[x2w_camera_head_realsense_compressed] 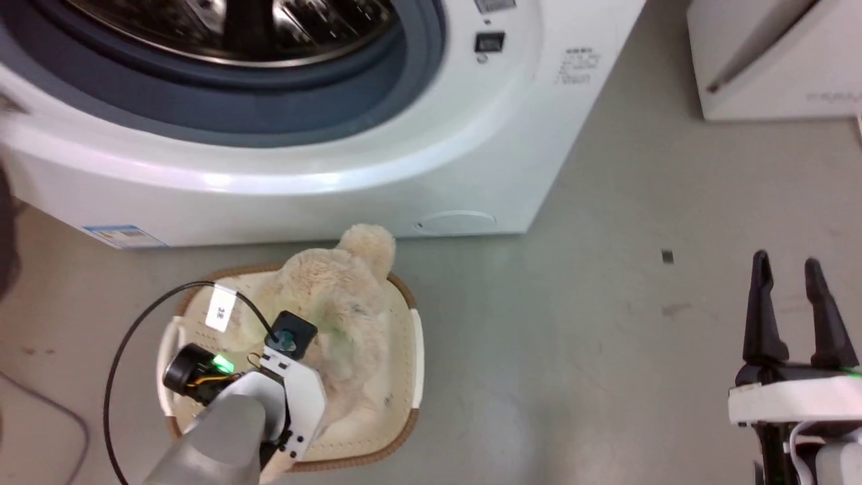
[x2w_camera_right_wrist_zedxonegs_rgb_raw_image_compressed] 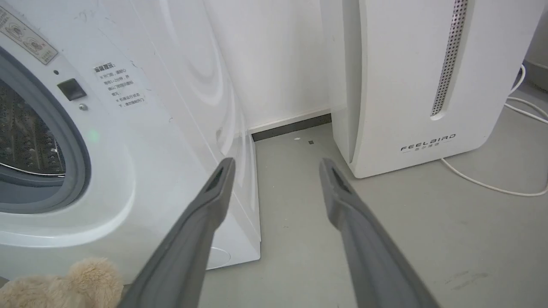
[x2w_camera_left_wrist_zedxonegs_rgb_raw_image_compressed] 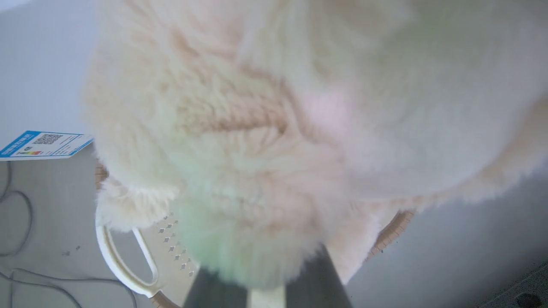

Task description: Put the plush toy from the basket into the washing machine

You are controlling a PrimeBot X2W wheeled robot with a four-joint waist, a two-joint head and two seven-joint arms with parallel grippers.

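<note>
Head view: the oval cream-white plastic basket with a brown rim sits on the grey floor, just in front of the large white front-loading washing machine. The top edge cuts off the machine's porthole. Bare floor lies open to the basket's right. The fluffy cream-beige plush toy is being lifted over the basket, one rounded part rising over the far rim. The left pincer holds it, dark fingers narrow, fur packed between them and tips buried. The right pincer hangs wide and empty, well apart.
</note>
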